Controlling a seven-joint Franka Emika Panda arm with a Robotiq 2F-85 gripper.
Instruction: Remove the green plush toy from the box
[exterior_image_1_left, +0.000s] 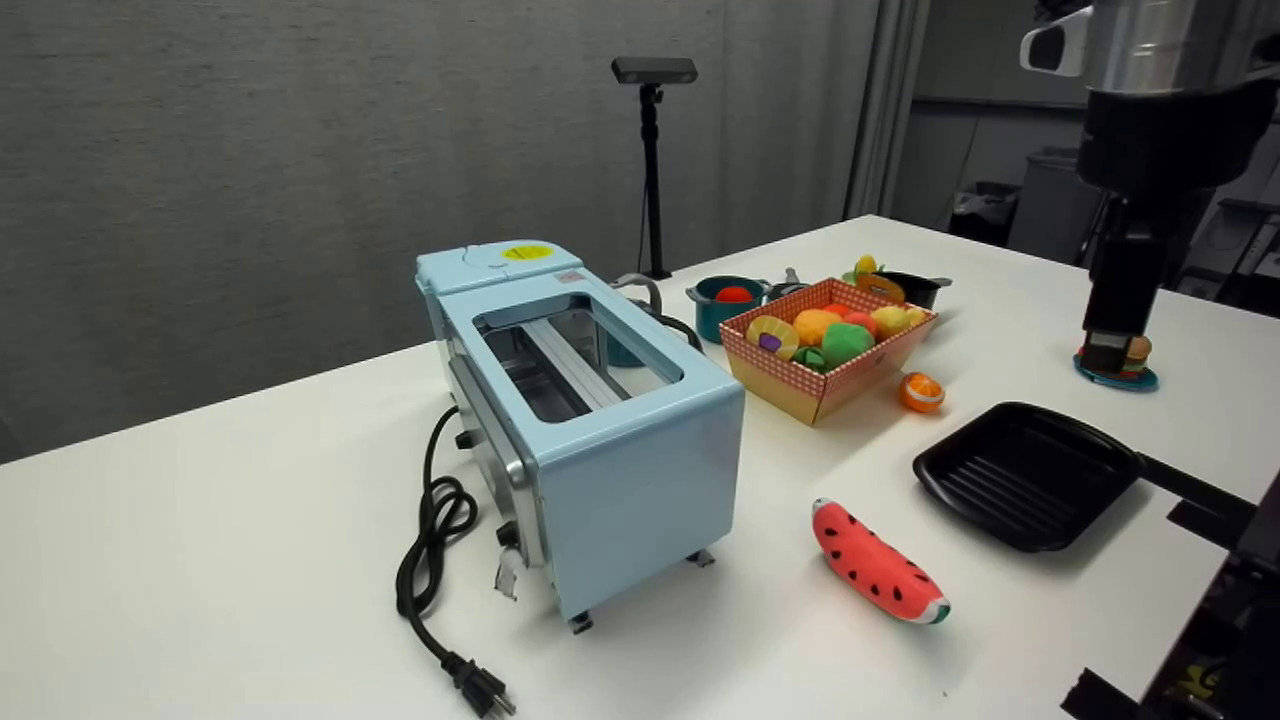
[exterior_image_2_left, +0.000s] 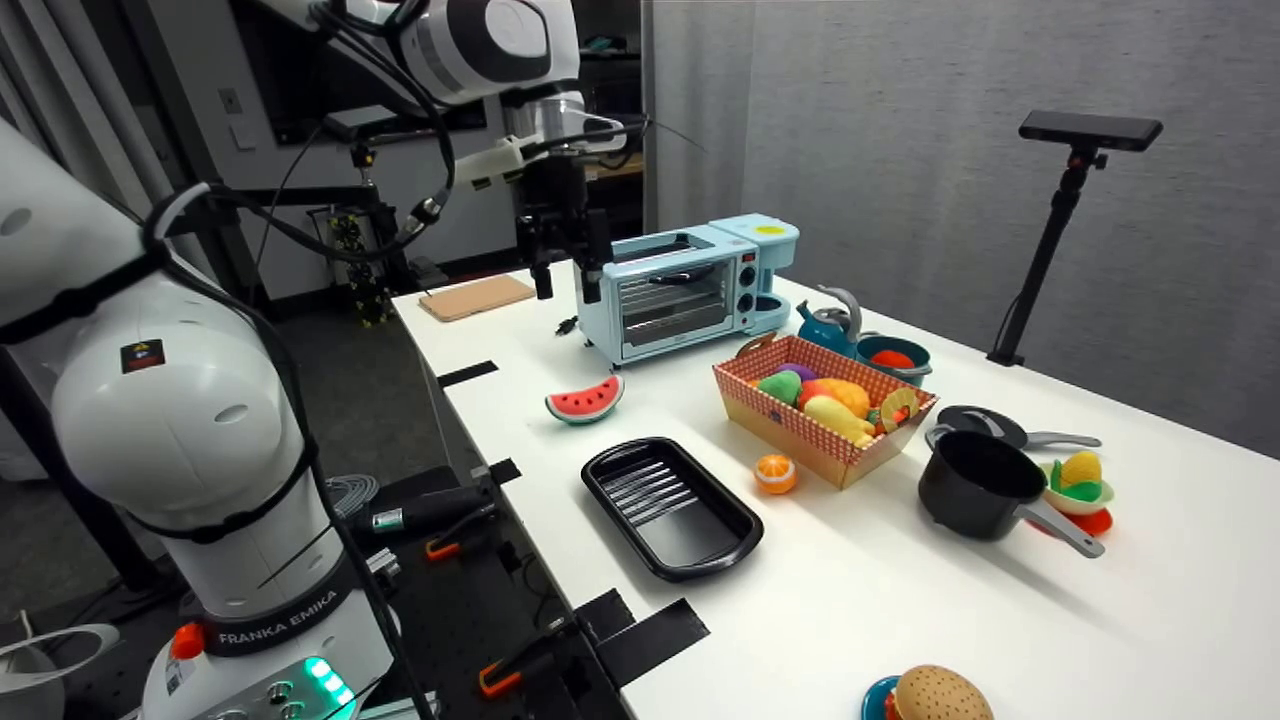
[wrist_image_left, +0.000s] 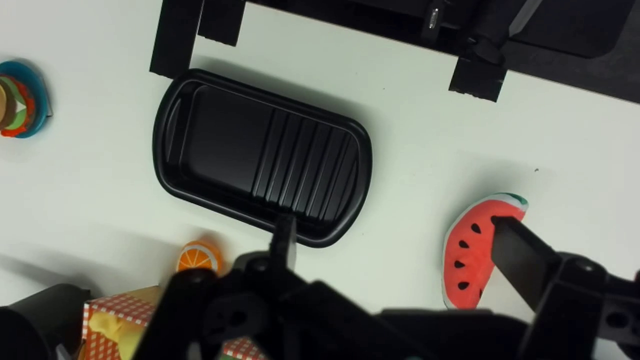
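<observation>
The green plush toy (exterior_image_1_left: 847, 343) lies in the box (exterior_image_1_left: 775, 380), near one corner and close to the checked wall, its rounded crown showing in both exterior views. It looks light and soft with a matte cloth skin, so I expect it to squash before it slips and to take a firm pinch without harm. The best hold is probably from straight above, one finger down each side of the crown, deep enough to pass its widest part. An orange toy (exterior_image_1_left: 815, 327) and a red toy (exterior_image_1_left: 860, 322) crowd it and could be nipped too, and a fingertip that snags the thin wall might drag the whole box, which also looks light. On the table (exterior_image_1_left: 250, 520) just beside the box sits an orange slice (exterior_image_2_left: 775, 473), then farther off the black grill pan (exterior_image_2_left: 672, 507). The gripper (wrist_image_left: 393, 222) hangs well apart from the box, spread wide and holding nothing
</observation>
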